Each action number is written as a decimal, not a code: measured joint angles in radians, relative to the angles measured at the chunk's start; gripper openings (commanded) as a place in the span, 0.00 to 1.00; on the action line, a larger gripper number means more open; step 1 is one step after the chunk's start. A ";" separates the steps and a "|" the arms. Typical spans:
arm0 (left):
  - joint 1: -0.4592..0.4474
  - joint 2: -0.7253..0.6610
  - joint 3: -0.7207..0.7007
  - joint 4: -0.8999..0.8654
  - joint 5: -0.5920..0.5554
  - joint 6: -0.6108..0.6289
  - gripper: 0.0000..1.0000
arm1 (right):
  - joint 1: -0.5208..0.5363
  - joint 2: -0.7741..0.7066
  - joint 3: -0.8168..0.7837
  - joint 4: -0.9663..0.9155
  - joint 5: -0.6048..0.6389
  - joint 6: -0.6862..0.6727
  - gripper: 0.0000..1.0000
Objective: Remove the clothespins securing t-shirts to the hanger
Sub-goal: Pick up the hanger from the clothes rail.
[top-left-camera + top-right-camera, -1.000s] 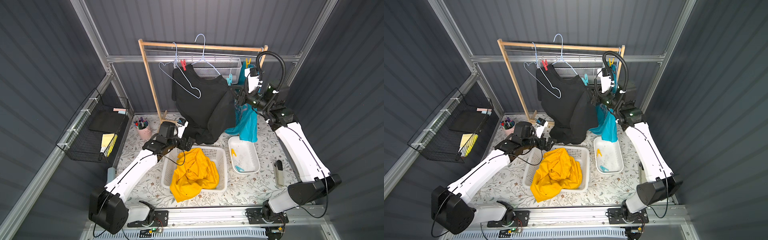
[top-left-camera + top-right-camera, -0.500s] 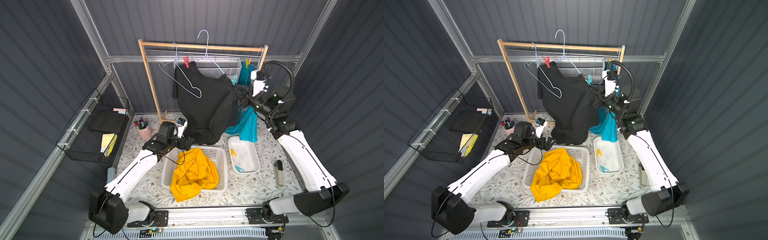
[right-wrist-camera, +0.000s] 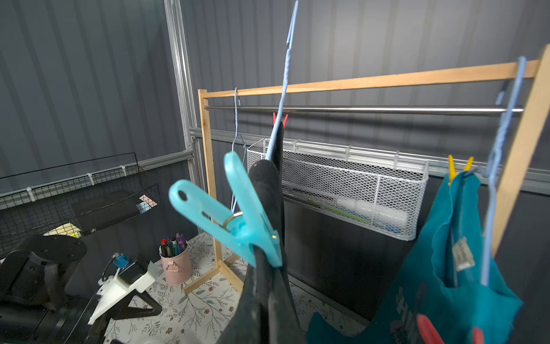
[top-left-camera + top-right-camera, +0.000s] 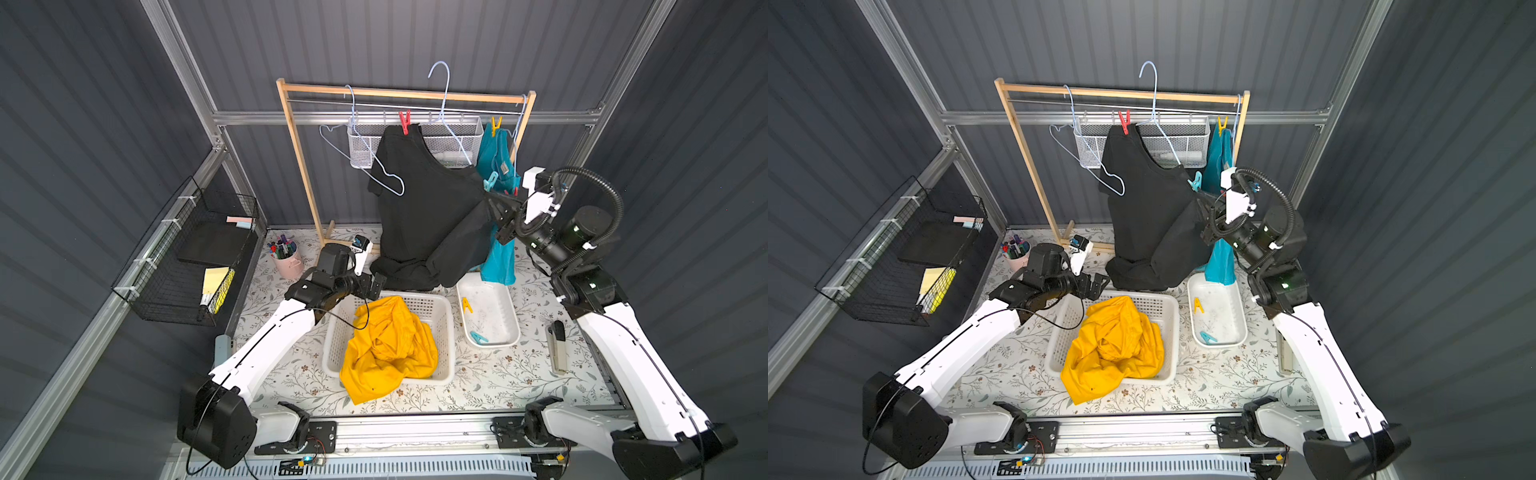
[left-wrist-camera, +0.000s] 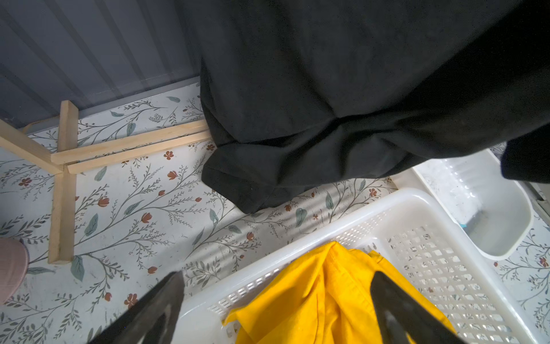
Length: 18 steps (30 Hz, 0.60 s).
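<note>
Because the light, springy teal clothespin (image 3: 226,214) grips the right shoulder of the soft black t-shirt (image 4: 419,208), squeeze its splayed tails; right hand (image 4: 494,203) clamps that cloth, left hand (image 4: 377,284) gapes empty

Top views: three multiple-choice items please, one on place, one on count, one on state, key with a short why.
1. Where is the yellow t-shirt?
A. on a hanger
B. in the white basket
C. in the black wire shelf

2. How many clothespins lie in the white tray?
A. one
B. four
C. two

3. How does the left pincer stand?
A. open
B. shut on the yellow t-shirt
C. shut on a clothespin

Key:
1 B, it is heaped in the basket and spills over the near rim.
2 C, a yellow clothespin and a teal clothespin lie there.
3 A, the left wrist view shows its fingers spread apart.
</note>
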 measured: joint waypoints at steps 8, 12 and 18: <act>0.000 0.000 0.000 0.000 -0.026 0.000 1.00 | 0.000 -0.193 -0.100 -0.056 0.016 -0.031 0.00; 0.000 0.003 0.000 0.000 -0.037 0.000 1.00 | 0.000 -0.269 -0.127 -0.073 0.044 -0.034 0.00; 0.000 0.030 0.000 -0.001 -0.049 0.000 1.00 | 0.000 -0.344 -0.132 -0.076 0.068 -0.025 0.00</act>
